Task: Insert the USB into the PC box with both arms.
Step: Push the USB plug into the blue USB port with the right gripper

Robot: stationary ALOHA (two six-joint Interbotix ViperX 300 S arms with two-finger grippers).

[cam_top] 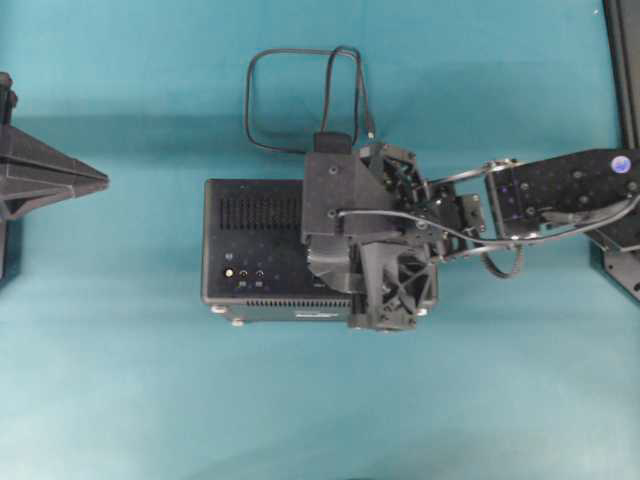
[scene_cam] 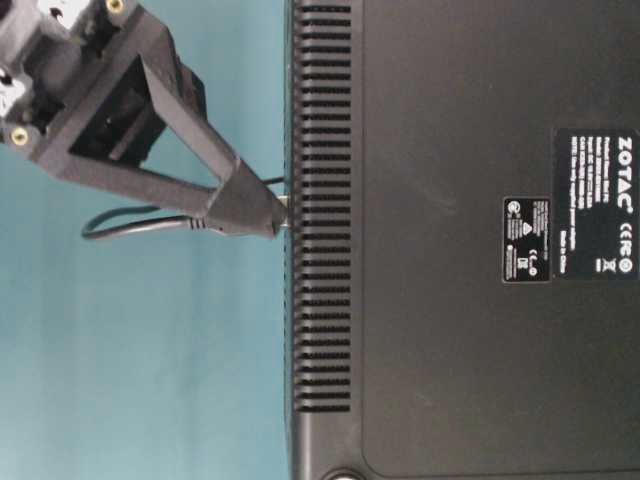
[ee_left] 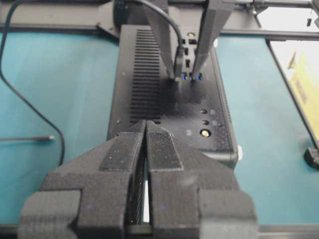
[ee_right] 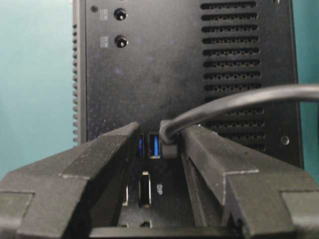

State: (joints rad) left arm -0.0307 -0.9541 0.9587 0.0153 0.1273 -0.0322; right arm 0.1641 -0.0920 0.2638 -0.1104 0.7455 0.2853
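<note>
Two fingers of my right gripper (ee_right: 159, 144) stand apart over the port face of the PC box (cam_top: 255, 250), with the plug of the USB (ee_right: 168, 139) between them; it touches one finger at most, so I judge the jaws spread and gripping nothing. The plug sits upright at one of the blue ports (ee_right: 153, 145), which I take as seated, though how deep it goes is hidden behind the fingers. The cable loops away onto the teal table (cam_top: 120, 400) beyond the box. My left gripper (ee_left: 145, 130) waits near the box's end with its jaws pressed together, empty. From overhead my right wrist covers the ports entirely.
</note>
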